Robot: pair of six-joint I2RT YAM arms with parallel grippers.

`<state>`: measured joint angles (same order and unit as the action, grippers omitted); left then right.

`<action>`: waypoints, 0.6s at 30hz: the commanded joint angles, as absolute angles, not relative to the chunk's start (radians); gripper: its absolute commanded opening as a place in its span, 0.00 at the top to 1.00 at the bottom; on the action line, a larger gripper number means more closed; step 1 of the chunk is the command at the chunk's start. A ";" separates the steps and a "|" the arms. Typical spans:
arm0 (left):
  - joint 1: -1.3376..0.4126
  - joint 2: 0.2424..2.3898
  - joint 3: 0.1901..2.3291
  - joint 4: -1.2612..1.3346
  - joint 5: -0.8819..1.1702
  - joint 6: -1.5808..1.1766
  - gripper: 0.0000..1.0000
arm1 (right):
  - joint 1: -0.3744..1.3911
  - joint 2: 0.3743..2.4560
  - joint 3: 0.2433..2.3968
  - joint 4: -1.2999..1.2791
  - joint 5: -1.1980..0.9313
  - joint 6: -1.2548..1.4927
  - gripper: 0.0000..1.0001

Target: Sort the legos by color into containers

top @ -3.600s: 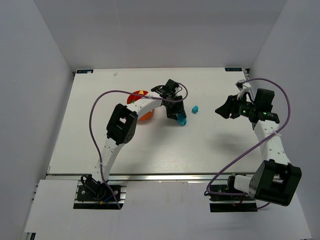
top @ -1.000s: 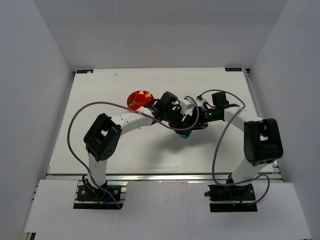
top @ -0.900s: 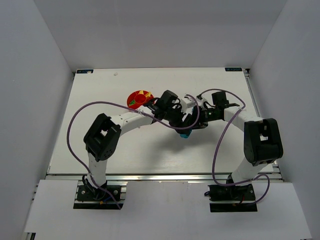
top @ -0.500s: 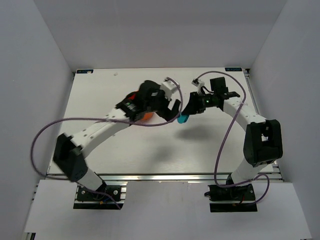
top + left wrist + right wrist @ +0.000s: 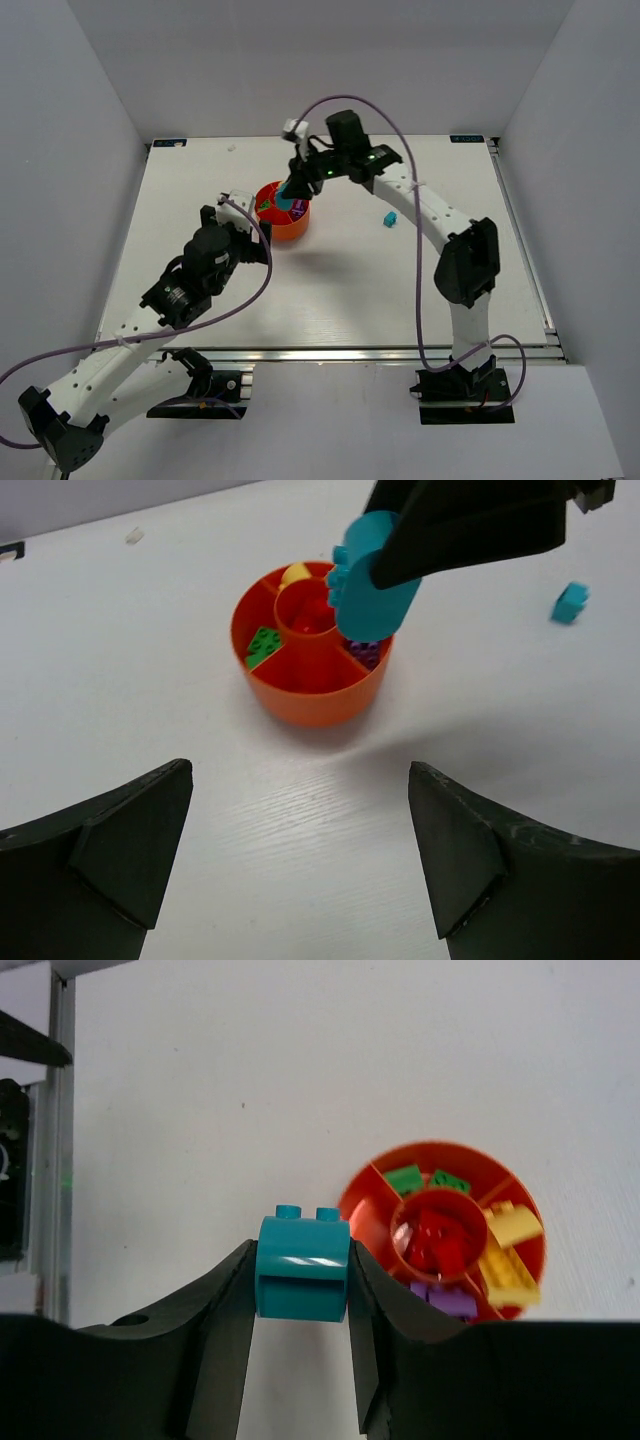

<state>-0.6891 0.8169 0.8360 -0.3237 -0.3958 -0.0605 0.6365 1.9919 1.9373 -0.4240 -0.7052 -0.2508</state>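
Note:
The round orange tub [image 5: 290, 228] stands left of the table's centre, with green, yellow, purple and red legos in its compartments. My right gripper [image 5: 296, 190] is shut on a big teal-blue lego [image 5: 290, 196] and holds it over the tub's far side. In the right wrist view the lego [image 5: 302, 1267] sits between the fingers [image 5: 225, 1310], with the tub [image 5: 352, 1210] below and to the right. My left gripper [image 5: 248, 220] is open and empty, just near-left of the tub. In the left wrist view [image 5: 298, 780] the tub [image 5: 300, 695] lies ahead.
A small teal-blue lego [image 5: 390, 219] lies alone on the table to the right of the tub; it also shows in the left wrist view [image 5: 570, 601]. A purple cable [image 5: 400, 130] arcs above the right arm. The table's metal rail [image 5: 62, 1110] shows in the right wrist view.
My right gripper has carried the big teal-blue lego left from mid-table to above the tub. My left arm has drawn back toward the near left, its gripper now beside the tub.

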 commanded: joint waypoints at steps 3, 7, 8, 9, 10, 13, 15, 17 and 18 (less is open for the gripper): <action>-0.692 0.715 0.747 -0.279 -0.524 -0.032 0.02 | 0.755 2.095 2.069 -0.468 -0.557 -0.409 1.00; -0.692 0.661 0.716 -0.282 -0.609 -0.026 0.02 | 0.799 2.126 2.063 -0.424 -0.456 -0.433 1.00; -0.692 0.649 0.713 -0.281 -0.617 -0.028 0.02 | 0.804 2.134 2.062 -0.410 -0.440 -0.433 1.00; -0.692 0.628 0.707 -0.278 -0.624 -0.029 0.02 | 0.810 2.138 2.060 -0.403 -0.411 -0.436 1.00; -0.692 0.617 0.700 -0.275 -0.629 -0.026 0.02 | 0.811 2.141 2.059 -0.394 -0.394 -0.436 1.00; -0.692 0.594 0.696 -0.268 -0.653 -0.026 0.02 | 0.815 2.145 2.045 -0.370 -0.339 -0.446 1.00; -0.692 0.589 0.695 -0.270 -0.650 -0.029 0.02 | 0.816 2.144 2.036 -0.356 -0.308 -0.460 1.00; -0.692 0.594 0.695 -0.270 -0.643 -0.029 0.02 | 0.818 2.151 2.034 -0.356 -0.301 -0.466 1.00; -0.692 0.597 0.696 -0.270 -0.638 -0.029 0.02 | 0.818 2.152 2.034 -0.356 -0.298 -0.468 1.00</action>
